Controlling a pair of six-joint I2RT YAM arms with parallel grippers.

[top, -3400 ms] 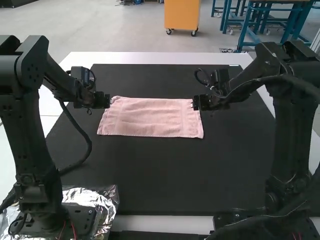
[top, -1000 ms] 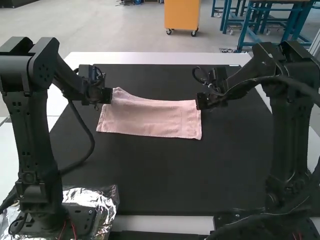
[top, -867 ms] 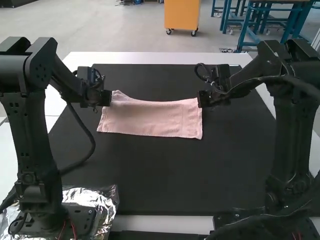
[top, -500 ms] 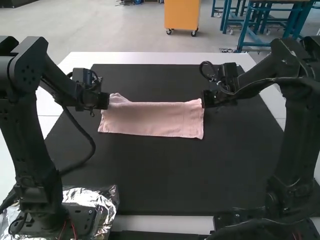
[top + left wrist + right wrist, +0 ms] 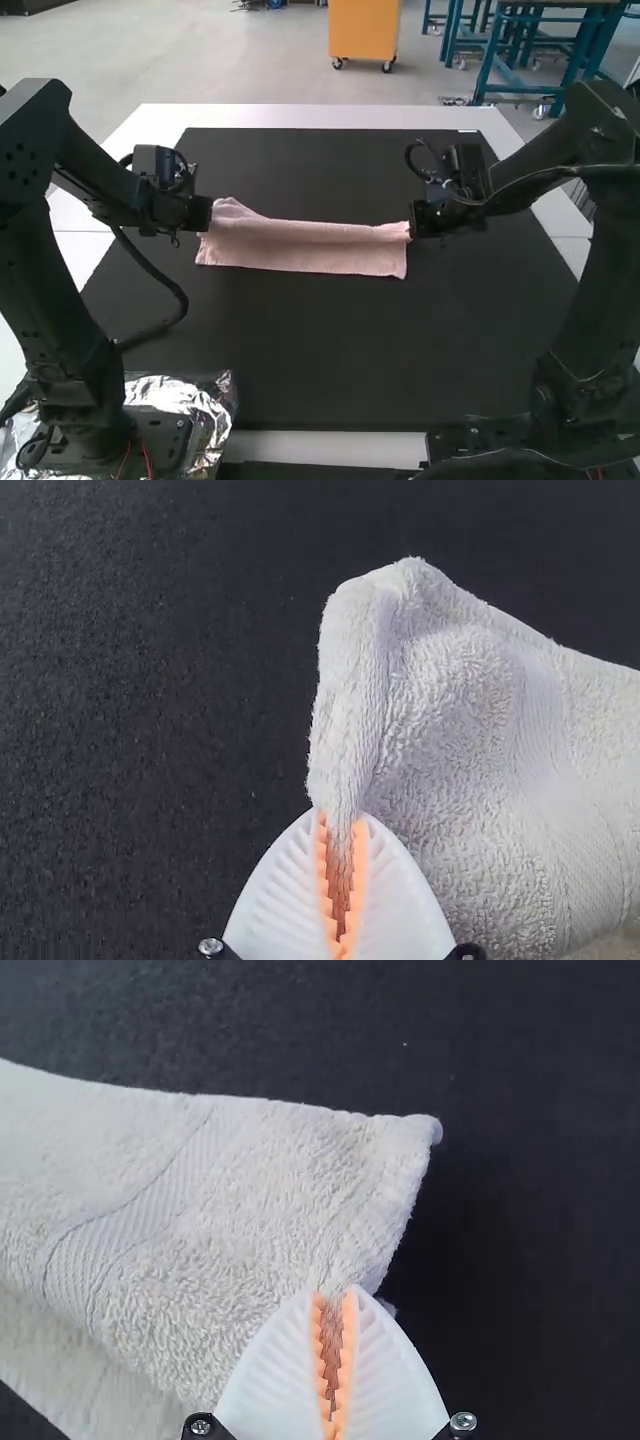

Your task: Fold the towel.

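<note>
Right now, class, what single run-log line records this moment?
pink towel: over black mat | left fingers: pinching one end | right fingers: pinching opposite end

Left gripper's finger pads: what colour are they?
Ridged orange pads, clearest in the left wrist view.

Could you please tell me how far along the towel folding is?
Gripping looks done: the left pincer and right pincer are each shut on one end of the towel. A fold seems in hand, as the right wrist view shows one layer over another. Likely left: lay it flat, smooth the raised left end and release both ends.
</note>
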